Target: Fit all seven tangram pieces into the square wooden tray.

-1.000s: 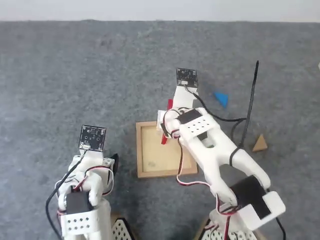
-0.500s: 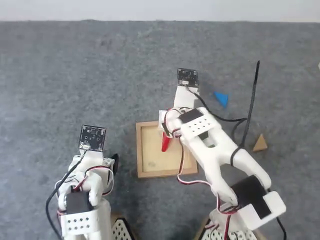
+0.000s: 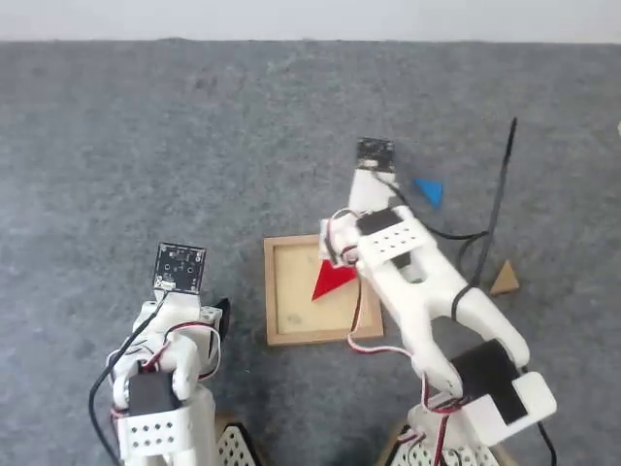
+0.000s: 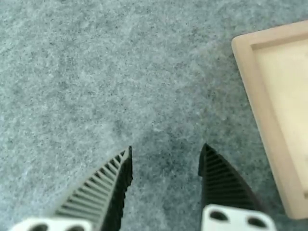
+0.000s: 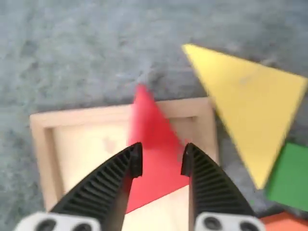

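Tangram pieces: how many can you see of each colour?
red triangle: 1
yellow triangle: 1
green piece: 1
orange piece: 1
blue triangle: 1
tan wooden triangle: 1
Total: 6

Rough fibrous table cover (image 3: 146, 126), pale matt wood tray (image 3: 270, 291), smooth red triangle (image 3: 334, 281), ribbed black plastic tool fingers (image 4: 113, 185)

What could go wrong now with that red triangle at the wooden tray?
The tip of the red triangle seems to overlap the rim of the tray in the right wrist view, so it may rest tilted instead of flat. The open right tool hangs over it and might nudge it when moving. The yellow triangle lies close beside the tray and could get bumped.
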Available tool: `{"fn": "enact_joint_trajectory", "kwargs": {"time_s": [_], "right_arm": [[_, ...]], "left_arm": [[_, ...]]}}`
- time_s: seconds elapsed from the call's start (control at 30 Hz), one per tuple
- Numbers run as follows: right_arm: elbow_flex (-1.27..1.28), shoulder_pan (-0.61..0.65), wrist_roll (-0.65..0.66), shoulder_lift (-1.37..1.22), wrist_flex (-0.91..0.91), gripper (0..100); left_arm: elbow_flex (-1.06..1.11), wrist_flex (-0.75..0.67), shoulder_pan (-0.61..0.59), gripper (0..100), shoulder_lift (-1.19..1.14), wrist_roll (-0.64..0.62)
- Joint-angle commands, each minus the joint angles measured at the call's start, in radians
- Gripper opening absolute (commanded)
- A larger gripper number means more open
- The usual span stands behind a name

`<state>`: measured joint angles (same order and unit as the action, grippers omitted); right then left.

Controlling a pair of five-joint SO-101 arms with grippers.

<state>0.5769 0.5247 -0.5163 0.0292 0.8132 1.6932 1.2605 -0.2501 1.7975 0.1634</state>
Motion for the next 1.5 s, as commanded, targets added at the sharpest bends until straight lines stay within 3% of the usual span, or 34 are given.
{"fn": "enact_joint_trajectory", "kwargs": {"time_s": [0.0,0.4,0.83,1.17,1.47], "right_arm": [[-0.012,0.038,0.017,0.019,0.004,13.9],[-0.02,0.038,0.126,0.002,-0.142,13.9],[-0.02,0.025,0.132,-0.024,-0.12,13.9],[0.0,-0.082,0.13,-0.007,-0.013,13.9],[0.138,-0.016,0.199,0.17,-0.051,12.1]], "left_arm": [[-0.008,0.005,0.0,22,0.02,0.008],[-0.008,0.005,0.0,22,0.02,0.008],[-0.008,0.005,0.0,22,0.02,0.008],[-0.008,0.005,0.0,22,0.02,0.008],[-0.008,0.005,0.0,22,0.02,0.008]]}}
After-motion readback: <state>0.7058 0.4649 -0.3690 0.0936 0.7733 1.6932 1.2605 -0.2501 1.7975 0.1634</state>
